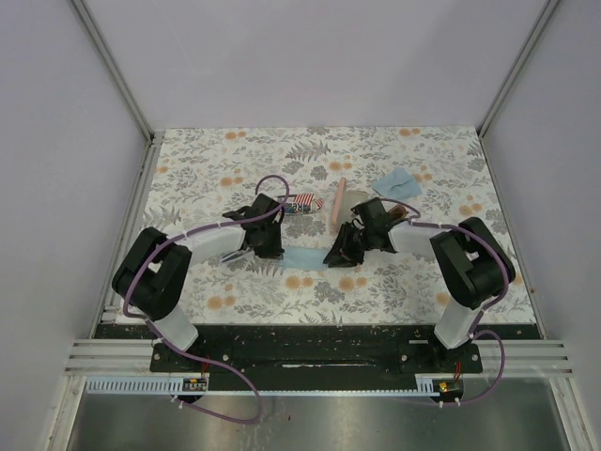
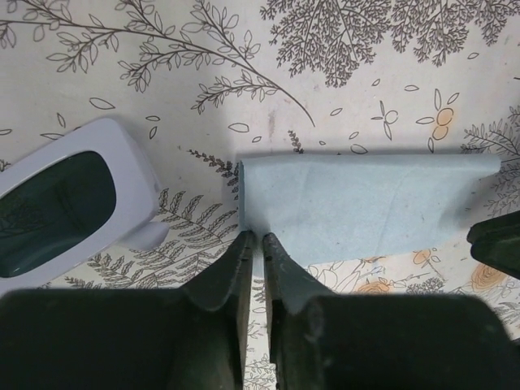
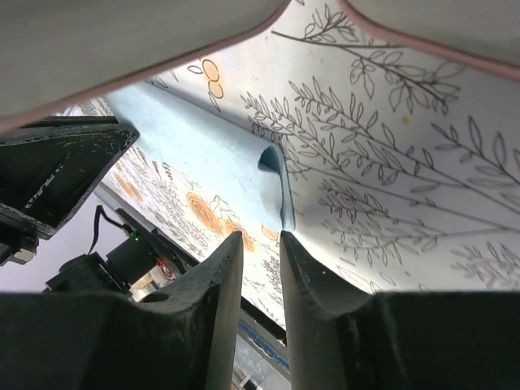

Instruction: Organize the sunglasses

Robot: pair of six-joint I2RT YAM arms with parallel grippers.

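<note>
The left claw (image 2: 253, 242) sits low over the floral table (image 2: 244, 65), its jaws drawn to a thin slit right at the near corner of a pale blue cloth (image 2: 357, 203). I cannot tell whether that corner is pinched. The silvery-framed sunglasses (image 2: 65, 203) lie just to this claw's left, lens up, apart from the cloth. The cloth stretches away to its right, towards the right claw (image 3: 260, 244). That one is barely open too, and the cloth's edge curls up to its tips; grip unclear. Beyond the left claw lies a flag-printed case (image 1: 302, 201), and beyond the right claw a pink case (image 1: 339, 203). What looks like the reddish-brown pair (image 1: 406, 212) rests behind the right claw, beside its wrist.
</note>
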